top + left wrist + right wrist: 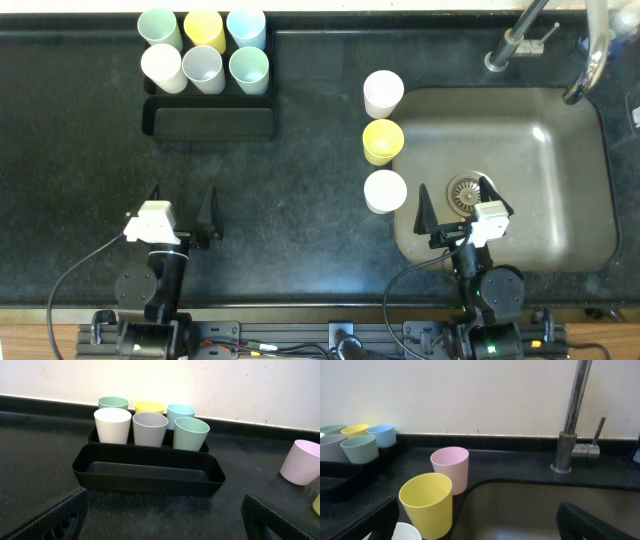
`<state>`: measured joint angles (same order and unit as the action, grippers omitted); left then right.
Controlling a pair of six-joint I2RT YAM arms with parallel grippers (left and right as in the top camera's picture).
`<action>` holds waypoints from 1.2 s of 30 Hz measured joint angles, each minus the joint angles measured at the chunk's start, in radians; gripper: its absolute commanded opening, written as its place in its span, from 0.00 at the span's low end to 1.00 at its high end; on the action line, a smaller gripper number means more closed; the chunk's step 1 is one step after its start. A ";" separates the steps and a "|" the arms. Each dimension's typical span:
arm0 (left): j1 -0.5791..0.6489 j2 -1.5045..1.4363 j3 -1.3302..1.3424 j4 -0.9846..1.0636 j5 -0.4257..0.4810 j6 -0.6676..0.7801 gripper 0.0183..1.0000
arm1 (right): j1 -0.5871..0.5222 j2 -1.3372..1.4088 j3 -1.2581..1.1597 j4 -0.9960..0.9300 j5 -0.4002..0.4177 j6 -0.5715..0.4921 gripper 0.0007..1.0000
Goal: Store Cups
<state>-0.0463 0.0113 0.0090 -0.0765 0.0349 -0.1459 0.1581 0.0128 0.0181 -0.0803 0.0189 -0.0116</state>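
Cups point(205, 62) of smooth, tapered plastic packed the rear of a matte black tray point(210, 124). Three loose cups point(382, 141) lined the speckled counter point(300, 200) beside the steel sink point(540, 160). Left gripper point(183, 200) and right gripper point(455, 195) sat near their bases, jaws wide apart.

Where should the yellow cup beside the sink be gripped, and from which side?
Pinch the yellow cup by its rim from above, one finger inside and one outside its wall. It stands upright, mouth open, with the pink cup and white cup close on either side, so probably take the wall facing the sink.
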 measured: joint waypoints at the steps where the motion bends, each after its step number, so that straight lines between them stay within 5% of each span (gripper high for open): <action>1: 0.000 0.000 0.000 0.000 0.000 0.000 1.00 | 0.000 0.000 0.000 0.000 0.000 0.000 1.00; 36: 0.000 0.000 0.000 -0.003 -0.029 0.001 1.00 | 0.000 0.000 0.000 0.000 0.000 0.000 1.00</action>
<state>-0.0463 0.0113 0.0090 -0.0799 0.0059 -0.1452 0.1581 0.0128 0.0181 -0.0803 0.0189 -0.0116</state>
